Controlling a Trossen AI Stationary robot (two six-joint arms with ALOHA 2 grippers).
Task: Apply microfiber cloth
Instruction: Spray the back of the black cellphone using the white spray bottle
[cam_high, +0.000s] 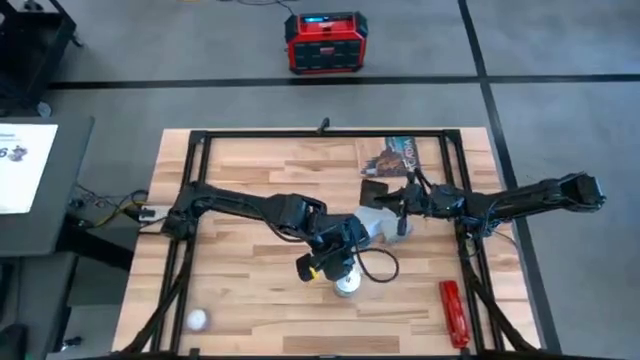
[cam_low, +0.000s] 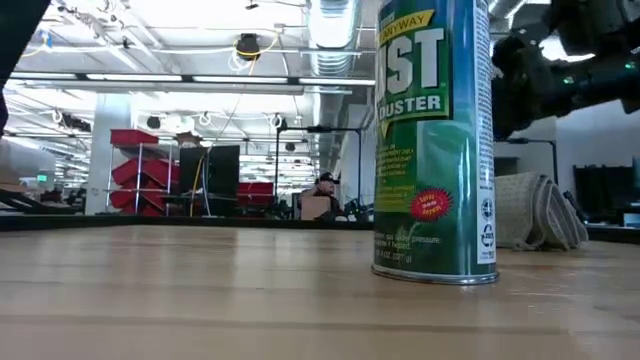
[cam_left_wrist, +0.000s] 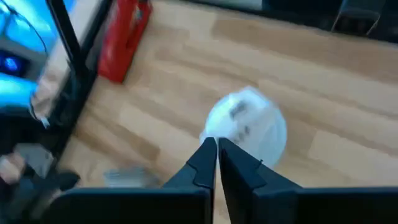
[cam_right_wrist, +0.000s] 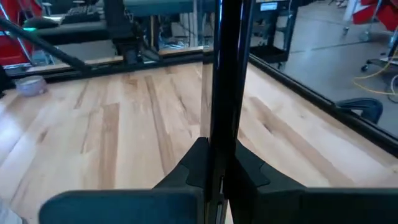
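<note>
Your right gripper (cam_right_wrist: 214, 163) is clamping a thin black flat item (cam_right_wrist: 224, 74). From the wrist it is showing edge-on as an upright dark strip. From above, the right gripper (cam_high: 402, 203) is hovering over the middle of the pale wooden table (cam_high: 250, 170), and the black rectangle (cam_high: 375, 192) at its tip is probably the phone, though the view is too coarse to be sure.

Your left gripper (cam_left_wrist: 216, 155) is hanging with its two dark fingers pressed together and nothing between them, above the white cap of the upright green metal duster can (cam_left_wrist: 245, 127). From above, the left gripper (cam_high: 335, 262) is sitting just over that can (cam_high: 346, 285).

The soft pale grey-blue microfiber cloth (cam_high: 378, 225) is lying bunched on the table between the two grippers, close under the right one. Whether either is touching it, you cannot tell. At table height the cloth (cam_low: 540, 212) is resting behind the can (cam_low: 435, 140).

Outward, a dark printed booklet (cam_high: 400, 155) is lying near the far edge, a red plastic bar-shaped tool (cam_high: 452, 312) at the front right, and a small white roll of tape at the front left.
</note>
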